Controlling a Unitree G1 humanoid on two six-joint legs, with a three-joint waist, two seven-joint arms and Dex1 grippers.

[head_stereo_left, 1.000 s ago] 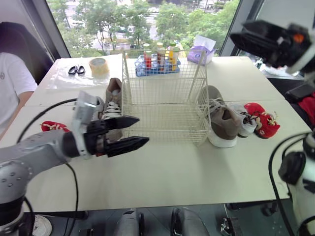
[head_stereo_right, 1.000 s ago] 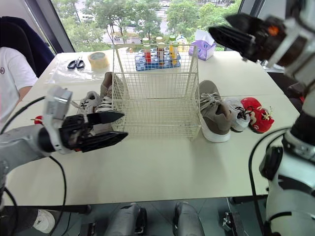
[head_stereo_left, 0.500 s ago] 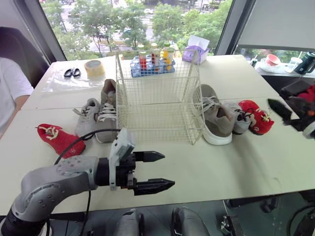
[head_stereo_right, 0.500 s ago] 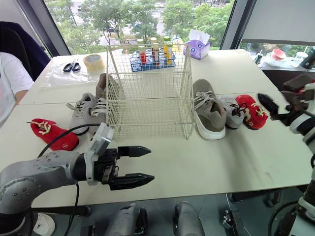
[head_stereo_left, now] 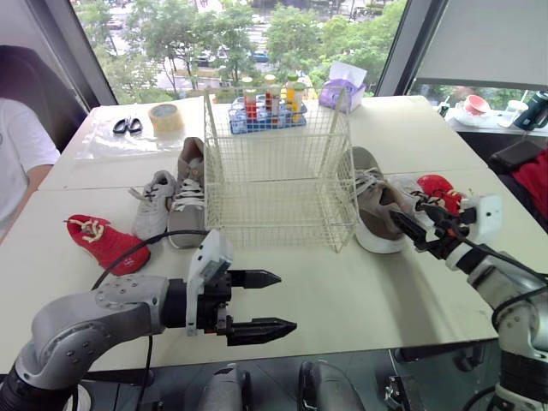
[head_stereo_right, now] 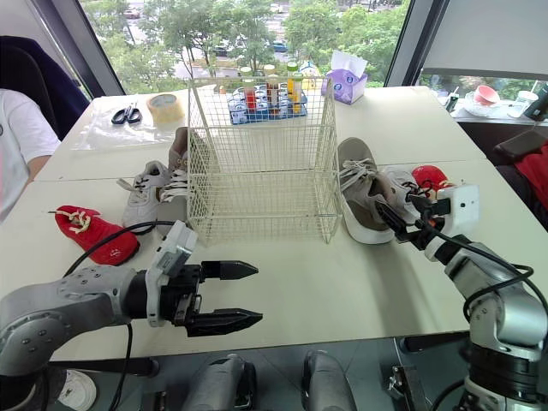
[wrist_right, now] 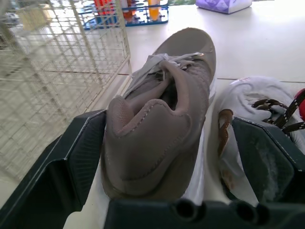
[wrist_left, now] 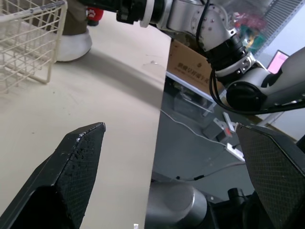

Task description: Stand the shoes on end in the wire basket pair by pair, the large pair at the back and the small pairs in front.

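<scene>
Table (head_stereo_left: 342,291) with basket (head_stereo_left: 278,184): right of it, right gripper (head_stereo_left: 411,224) splayed at tan shoe's (head_stereo_left: 372,201) heel; before it, left gripper (head_stereo_left: 287,301) splayed, empty.

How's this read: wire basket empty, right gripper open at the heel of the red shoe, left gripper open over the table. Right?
Wrong shoe. The right gripper is open at the heel of the large taupe shoe, as the right wrist view shows. The wire basket is empty and the left gripper is open over the table.
</scene>
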